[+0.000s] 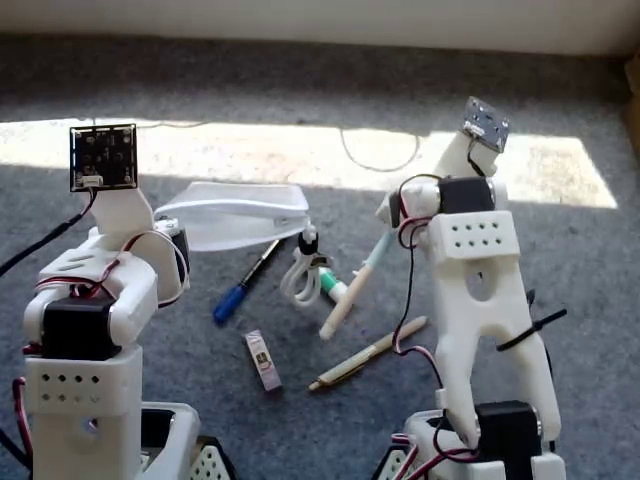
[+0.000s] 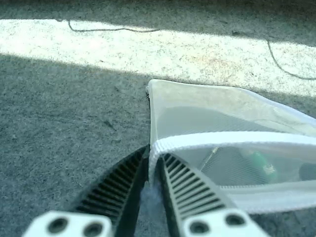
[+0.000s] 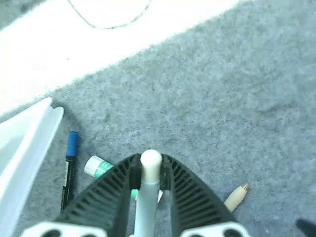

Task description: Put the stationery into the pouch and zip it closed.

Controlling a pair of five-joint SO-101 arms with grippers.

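A white mesh pouch (image 1: 240, 213) hangs above the grey carpet with its mouth held agape. My left gripper (image 2: 153, 154) is shut on the pouch's (image 2: 222, 118) rim at one end; in the high view the left gripper (image 1: 173, 236) sits at the pouch's left end. My right gripper (image 3: 149, 164) is shut on a pale green pen (image 3: 149, 163), which hangs slanted (image 1: 352, 290) right of the pouch. On the carpet lie a blue pen (image 1: 243, 283), a green-and-white tube (image 1: 333, 288), a white looped item (image 1: 303, 270), a beige pen (image 1: 366, 354) and a small eraser box (image 1: 263, 359).
A band of sunlight (image 1: 330, 155) crosses the carpet behind the pouch, with a thin cable (image 1: 380, 160) lying in it. From the right wrist I see the blue pen (image 3: 69, 165), the tube (image 3: 97, 166) and the beige pen's tip (image 3: 238, 194) below the held pen.
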